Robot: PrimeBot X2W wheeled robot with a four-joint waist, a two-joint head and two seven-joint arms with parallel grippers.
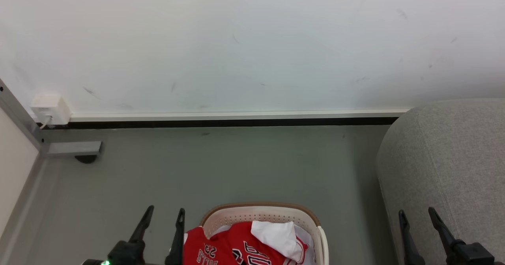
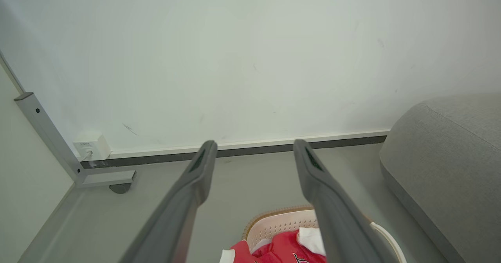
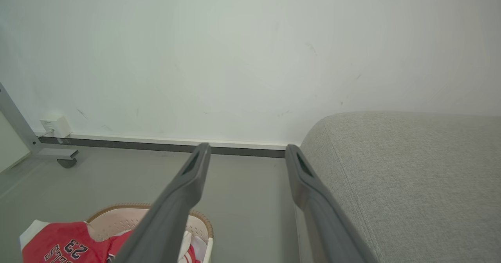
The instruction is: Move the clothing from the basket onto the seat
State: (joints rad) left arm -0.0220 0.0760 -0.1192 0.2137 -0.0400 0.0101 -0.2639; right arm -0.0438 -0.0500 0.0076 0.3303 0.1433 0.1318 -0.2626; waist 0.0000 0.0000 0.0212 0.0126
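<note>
Left hand, right hand both spread wide, empty; grey floor, white wall, seat at right.

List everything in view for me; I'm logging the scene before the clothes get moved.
basket: one, cream, brown rim, on the floor, bottom centre
clothing: two pieces seen, red and white, in the basket
seat: one, light grey, right of the basket
wall box: one, white, low on the wall, left
frame foot: one, grey metal, below the wall box
left gripper: one, dark, open, left of the basket
right gripper: one, dark, open, lower right, by the seat
</note>
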